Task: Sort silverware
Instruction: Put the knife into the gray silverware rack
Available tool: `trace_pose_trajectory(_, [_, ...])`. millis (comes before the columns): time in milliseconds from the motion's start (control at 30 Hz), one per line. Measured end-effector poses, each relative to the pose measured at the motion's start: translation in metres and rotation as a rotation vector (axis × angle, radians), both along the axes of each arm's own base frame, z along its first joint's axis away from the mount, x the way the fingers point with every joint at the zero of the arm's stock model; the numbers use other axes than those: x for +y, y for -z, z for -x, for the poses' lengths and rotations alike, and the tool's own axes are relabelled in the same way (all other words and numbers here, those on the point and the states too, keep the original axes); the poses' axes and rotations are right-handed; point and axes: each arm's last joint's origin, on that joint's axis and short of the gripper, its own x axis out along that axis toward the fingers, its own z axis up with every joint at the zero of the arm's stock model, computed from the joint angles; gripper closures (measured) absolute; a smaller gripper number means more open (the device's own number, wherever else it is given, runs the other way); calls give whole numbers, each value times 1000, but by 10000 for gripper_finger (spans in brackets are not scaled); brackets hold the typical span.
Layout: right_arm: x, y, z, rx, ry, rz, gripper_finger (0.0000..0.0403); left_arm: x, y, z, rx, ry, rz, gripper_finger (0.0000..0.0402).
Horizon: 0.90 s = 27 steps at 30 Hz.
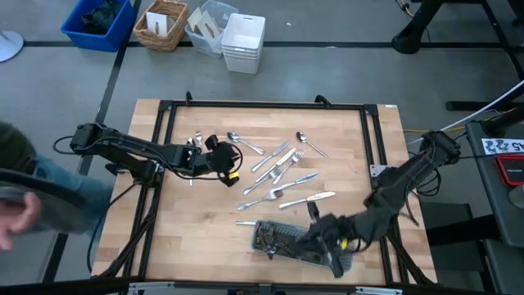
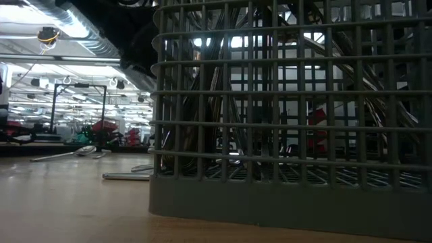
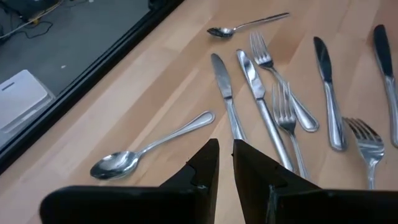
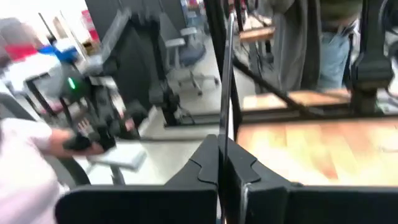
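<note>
Silverware is mostly lying loose on the middle of the wooden table, so I'm judging the sorting as partly done at best. I'm counting roughly a dozen forks, knives and spoons spread there. The grey mesh tray at the near edge is already holding some pieces; through its bars in the low view I'm seeing handles leaning inside.

I'm holding the right gripper over the tray's right end, its jaws clenched on a slim metal piece that is sticking straight out past the fingertips; which kind it is I cannot tell. The left gripper is hovering at the left side of the pile, near a spoon, jaws nearly together and grasping nothing. Most of the pile is waiting.
</note>
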Motion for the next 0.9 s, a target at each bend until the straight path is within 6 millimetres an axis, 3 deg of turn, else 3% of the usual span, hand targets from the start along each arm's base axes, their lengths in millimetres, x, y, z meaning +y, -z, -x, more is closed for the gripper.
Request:
trace_pose_trajectory(367, [39, 40, 12, 133, 80, 119, 402, -15, -3, -1, -38, 57, 6, 361])
trace_pose_trajectory(633, [39, 66, 13, 263, 129, 248, 402, -30, -2, 1, -37, 114, 7, 361])
trace_pose_trajectory(900, [39, 70, 13, 283, 136, 255, 388, -36, -2, 2, -37, 138, 8, 361])
